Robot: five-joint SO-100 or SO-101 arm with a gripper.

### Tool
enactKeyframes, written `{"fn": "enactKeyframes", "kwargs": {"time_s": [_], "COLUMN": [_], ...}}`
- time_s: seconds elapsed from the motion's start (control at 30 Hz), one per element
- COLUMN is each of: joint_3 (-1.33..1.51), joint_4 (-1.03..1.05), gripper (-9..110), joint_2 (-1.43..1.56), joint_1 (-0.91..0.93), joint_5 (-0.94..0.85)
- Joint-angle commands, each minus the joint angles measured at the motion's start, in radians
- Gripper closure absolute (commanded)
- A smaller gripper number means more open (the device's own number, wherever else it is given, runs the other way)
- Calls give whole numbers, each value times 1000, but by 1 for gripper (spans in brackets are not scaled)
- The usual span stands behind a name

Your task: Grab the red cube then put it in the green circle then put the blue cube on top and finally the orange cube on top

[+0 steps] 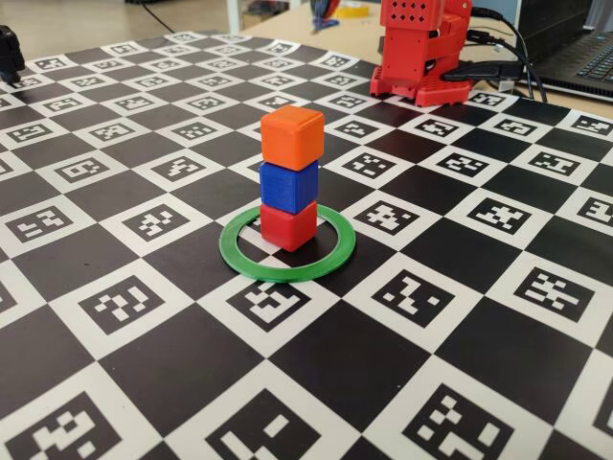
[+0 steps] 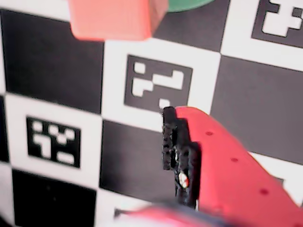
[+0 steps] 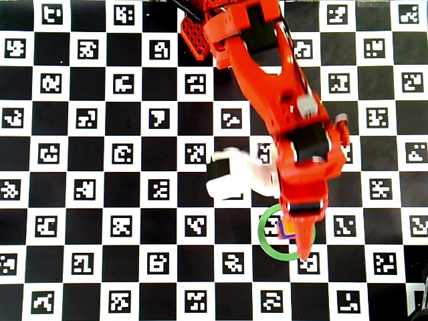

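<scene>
The stack of matte orange plastic cube (image 1: 292, 137) on dark-blue plastic cube (image 1: 288, 186) on red plastic cube (image 1: 287, 225) stands upright inside the flat green plastic ring (image 1: 287, 266), directly under the red claw (image 3: 297, 237) (its opening can't be judged), so withdrawal should go straight up.

1. Cutting off the orange cube (image 2: 113, 19) at the wrist view's top edge, blurring its faces
2. Showing only a green circle (image 2: 187, 4) sliver at that same edge
3. Hiding most of the stack beneath the arm overhead, leaving just part of the orange cube's top and edges of the blue and red cubes
4. Losing the gripper (image 2: 182, 156) tips in blur; jaw gap staying unreadable
</scene>
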Motion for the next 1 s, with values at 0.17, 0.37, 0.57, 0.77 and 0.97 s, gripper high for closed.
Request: {"fn": "enactKeyframes", "kwargs": {"time_s": [0.17,0.37,0.57,0.77,0.97], "joint_3": [347,676,1052,1443,1732], "joint_4": [-35,-104,-229,-430,-495], "gripper": [59,89,107,107,107], "joint_2": [552,807,1040,1335,1551], "joint_1": [63,232,376,387,333], "joint_5": [-373,-683,-954,-1132,-1246]}}
